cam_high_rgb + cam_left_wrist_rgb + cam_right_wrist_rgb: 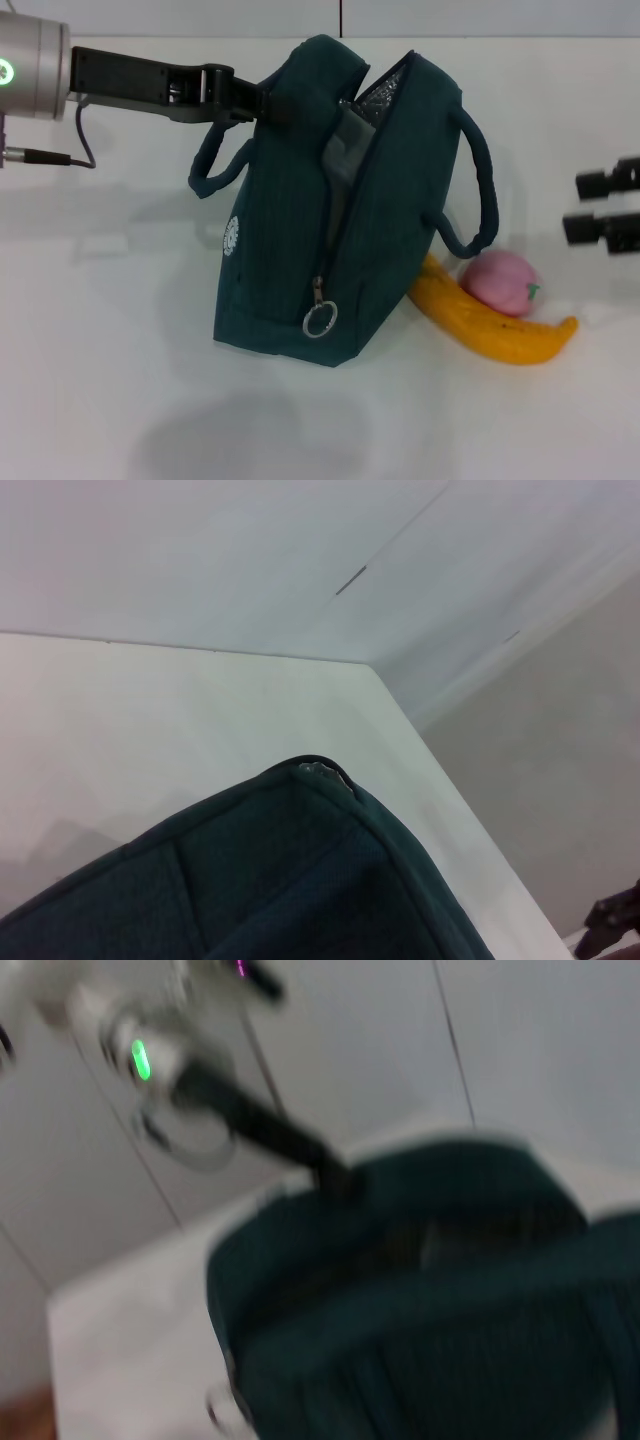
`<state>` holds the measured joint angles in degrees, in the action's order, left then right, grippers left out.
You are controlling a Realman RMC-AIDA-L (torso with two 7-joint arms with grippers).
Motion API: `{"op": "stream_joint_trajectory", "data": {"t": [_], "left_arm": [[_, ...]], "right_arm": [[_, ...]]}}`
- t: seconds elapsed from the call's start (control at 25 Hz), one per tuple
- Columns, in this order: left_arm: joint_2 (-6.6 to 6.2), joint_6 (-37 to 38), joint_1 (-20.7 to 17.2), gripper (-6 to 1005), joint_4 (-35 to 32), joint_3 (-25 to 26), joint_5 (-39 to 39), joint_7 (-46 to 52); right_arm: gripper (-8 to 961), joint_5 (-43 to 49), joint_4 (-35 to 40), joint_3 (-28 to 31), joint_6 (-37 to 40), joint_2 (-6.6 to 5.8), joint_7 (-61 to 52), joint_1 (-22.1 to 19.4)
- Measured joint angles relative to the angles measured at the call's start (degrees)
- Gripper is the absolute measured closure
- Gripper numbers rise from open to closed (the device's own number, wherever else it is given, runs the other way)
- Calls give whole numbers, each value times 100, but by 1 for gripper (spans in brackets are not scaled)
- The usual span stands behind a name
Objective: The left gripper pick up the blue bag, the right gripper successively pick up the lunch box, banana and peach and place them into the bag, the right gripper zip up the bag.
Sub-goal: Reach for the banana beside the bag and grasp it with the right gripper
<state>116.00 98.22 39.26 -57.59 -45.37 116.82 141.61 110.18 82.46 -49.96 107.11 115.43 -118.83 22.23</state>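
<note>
Your left arm (35, 70): a silver-grey cylindrical wrist segment carrying a green ring light (6, 72). A thin black cable (70, 150) loops beneath it from a plug at the far-left edge. Ahead of the cylinder, you see a matte black, boxy left gripper (262, 100) body with a grey hinge section partway along.

Your right gripper (608, 215): two black, blocky, squared fingers at the right edge, one stacked over the other with a gap between.

In the right wrist view you see the same green light (140, 1058) on pale housing, blurred.
</note>
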Motion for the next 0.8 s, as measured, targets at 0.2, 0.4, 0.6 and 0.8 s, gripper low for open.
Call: {"op": "stream_joint_trajectory", "data": {"t": [0.2, 0.4, 0.6, 0.8], "left_arm": [[-11, -97, -60, 927, 6, 3, -10, 0], [-7, -119, -106, 926, 12, 9, -11, 2], [5, -124, -95, 926, 12, 11, -16, 35], [21, -130, -62, 926, 12, 11, -40, 41]], "right_arm": [[324, 1160, 881, -643, 127, -7, -797, 64], [323, 2182, 1341, -1139, 205, 2, -1368, 110], [321, 2779, 1287, -1398, 450, -1, -1705, 203], [320, 2791, 1038, -1685, 148, 6, -1668, 192]]}}
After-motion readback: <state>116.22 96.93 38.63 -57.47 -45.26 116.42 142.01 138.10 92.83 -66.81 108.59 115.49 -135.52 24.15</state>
